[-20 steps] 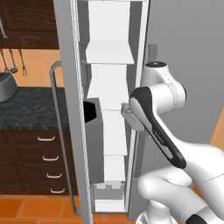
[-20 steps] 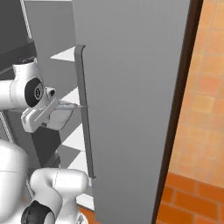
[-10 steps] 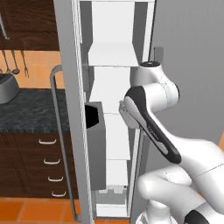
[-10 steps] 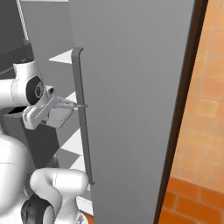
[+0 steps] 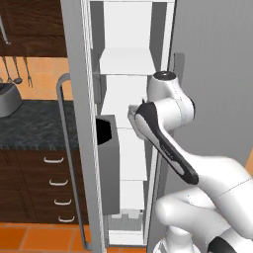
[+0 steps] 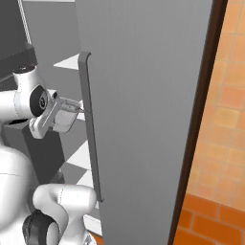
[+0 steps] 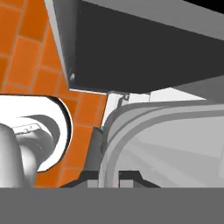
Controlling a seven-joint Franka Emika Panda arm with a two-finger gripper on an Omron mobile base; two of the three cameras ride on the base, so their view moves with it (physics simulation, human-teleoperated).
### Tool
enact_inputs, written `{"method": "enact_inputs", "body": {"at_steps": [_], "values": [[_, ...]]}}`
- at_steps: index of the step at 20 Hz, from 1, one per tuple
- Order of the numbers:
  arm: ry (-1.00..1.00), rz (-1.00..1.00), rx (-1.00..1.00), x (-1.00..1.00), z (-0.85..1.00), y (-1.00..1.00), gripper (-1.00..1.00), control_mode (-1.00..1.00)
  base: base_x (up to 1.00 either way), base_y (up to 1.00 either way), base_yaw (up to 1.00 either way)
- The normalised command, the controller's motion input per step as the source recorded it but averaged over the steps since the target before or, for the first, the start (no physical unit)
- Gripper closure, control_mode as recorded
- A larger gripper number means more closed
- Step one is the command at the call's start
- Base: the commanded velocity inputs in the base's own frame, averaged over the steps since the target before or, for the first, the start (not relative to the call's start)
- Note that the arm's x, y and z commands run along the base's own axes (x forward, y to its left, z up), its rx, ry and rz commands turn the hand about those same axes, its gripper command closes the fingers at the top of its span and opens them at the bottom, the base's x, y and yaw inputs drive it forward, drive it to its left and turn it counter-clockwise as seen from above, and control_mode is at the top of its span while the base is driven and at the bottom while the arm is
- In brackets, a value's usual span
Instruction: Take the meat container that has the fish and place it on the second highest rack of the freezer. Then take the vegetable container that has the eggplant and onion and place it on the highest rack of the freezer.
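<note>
Left base view: freezer door (image 5: 217, 74) swung open on the left, right one shut w/ the white arm (image 5: 168, 143) reaching up in front of it, elbow bent, wrist tucked in by the door's inner edge. Inside the freezer compartment (image 5: 126, 123) you can see white racks (image 5: 126, 62) stacked top to bottom, plus a dark bin (image 5: 108, 168) hanging on the left door w/ its long handle (image 5: 66, 148). Further left there's a dark stone counter (image 5: 29, 126), drawers w/ small pulls below, utensils hung on the orange wall and a grey pot (image 5: 7, 99) at the edge. Can't spot the fish or eggplant/onion anywhere, so can't tell where they are. Right base view: big grey door panel takes up the middle, orange tiled wall (image 6: 225, 119) to the right. The gripper (image 6: 79, 109) is just left of the vertical door handle (image 6: 91, 129), fingers pressed together on the rim of a clear grey container. The door itself blocks most of the interior from this side, just a few white rack edges peeking out on the left. Hand view: tilted a lot, curved rim of a clear grey container sits right between the finger tips at the bottom, dark door face (image 7: 153, 48) above, orange floor tiles (image 7: 26, 52) to the left.
</note>
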Motion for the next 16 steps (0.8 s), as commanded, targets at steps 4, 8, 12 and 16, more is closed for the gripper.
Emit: {"method": "enact_inputs", "body": {"at_steps": [4, 8, 12, 16], "values": [[0.0, 0.06, 0.0, 0.92, -0.24, 0.04, 1.0, -1.0, 0.0, 0.0, 0.0], [-0.04, 0.03, 0.0, 0.74, -0.22, 0.03, 1.0, -1.0, 0.0, 0.0, 0.0], [-0.06, 0.03, 0.0, 0.66, -0.28, 0.06, 1.0, -1.0, 0.0, 0.0, 0.0], [-0.13, 0.01, 0.0, 0.45, -0.39, 0.04, 1.0, -1.0, 0.0, 0.0, 0.0]]}}
